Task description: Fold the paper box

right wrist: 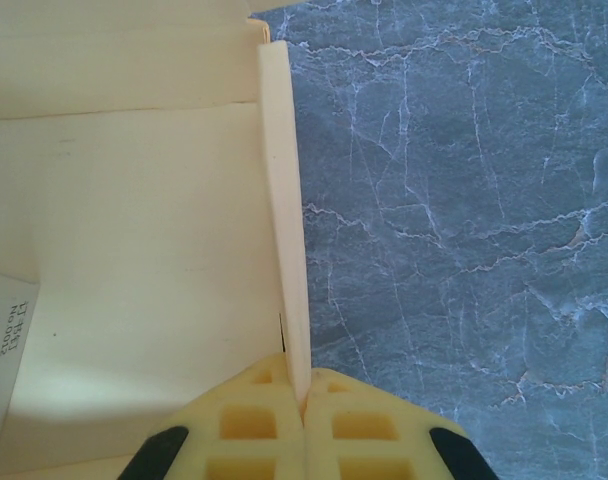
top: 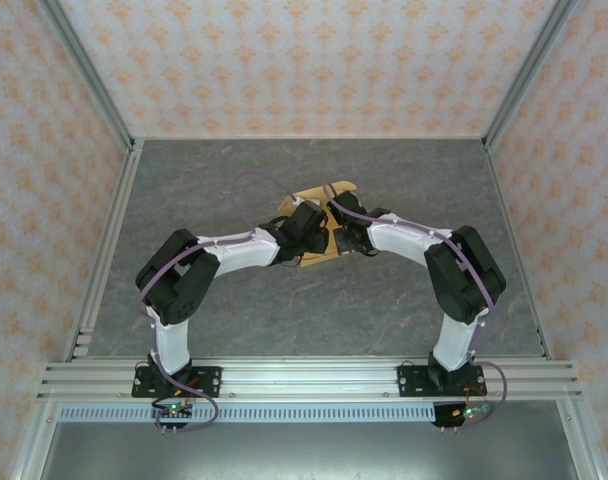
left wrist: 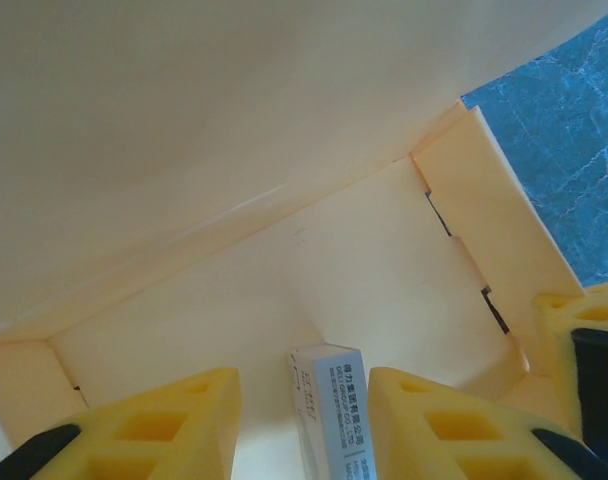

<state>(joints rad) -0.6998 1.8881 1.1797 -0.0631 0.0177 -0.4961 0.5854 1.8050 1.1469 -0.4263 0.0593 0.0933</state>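
Pinching thin paper box [right wrist: 134, 230], seemingly, right pincer [right wrist: 304, 398]

We list, by material and finish:

- **Paper box** [left wrist: 284, 150]: thin cardboard, light orange-tan, matt and smooth, with crisp scored creases and clean die-cut edges.
- **Small white box** [left wrist: 334, 410]: coated paper with fine print and a slight gloss.
- **Left gripper** [left wrist: 302, 392] and **right gripper** [right wrist: 304, 410]: fingers [right wrist: 249, 425] of yellow moulded material with open square cells, matt and foam-like, on black backing.
- **Desk** [right wrist: 464, 200]: blue-grey marble-look surface with pale veins, smooth, low sheen.
- **Frame rails** [top: 304, 378]: bare extruded metal, satin.
- **Arm shells** [top: 239, 250]: white and black plastic, lightly glossy.
- **Walls** [top: 284, 60]: matt printed sheet.
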